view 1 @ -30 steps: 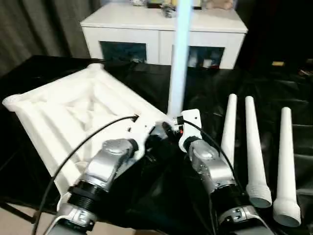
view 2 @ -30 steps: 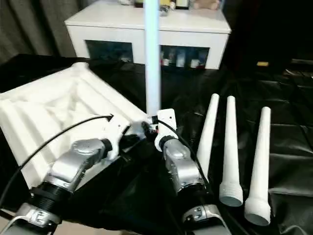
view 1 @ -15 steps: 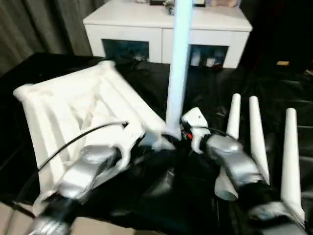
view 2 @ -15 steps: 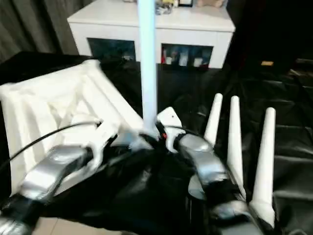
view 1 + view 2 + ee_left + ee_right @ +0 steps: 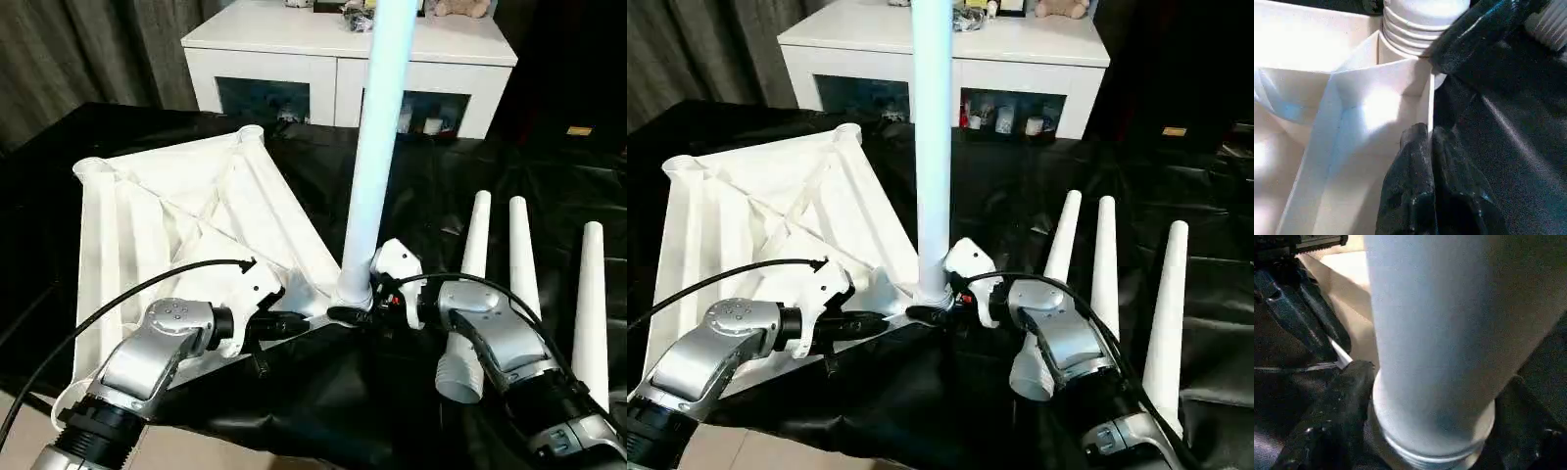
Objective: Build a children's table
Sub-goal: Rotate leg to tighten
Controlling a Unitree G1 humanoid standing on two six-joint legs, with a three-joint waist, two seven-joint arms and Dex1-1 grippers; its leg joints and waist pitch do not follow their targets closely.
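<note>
Upright leg [image 5: 377, 147], base now seated in the tabletop [image 5: 176, 215] corner socket; right end effector [image 5: 355, 311] jaws apart around base, left end effector [image 5: 294, 323] together; three legs [image 5: 519, 264] remain.

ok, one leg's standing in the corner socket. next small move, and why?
Probably turn the upright leg further into its socket: threads still show above the tabletop corner. The right gripper straddles its base, and the left gripper steadies the rim.
</note>
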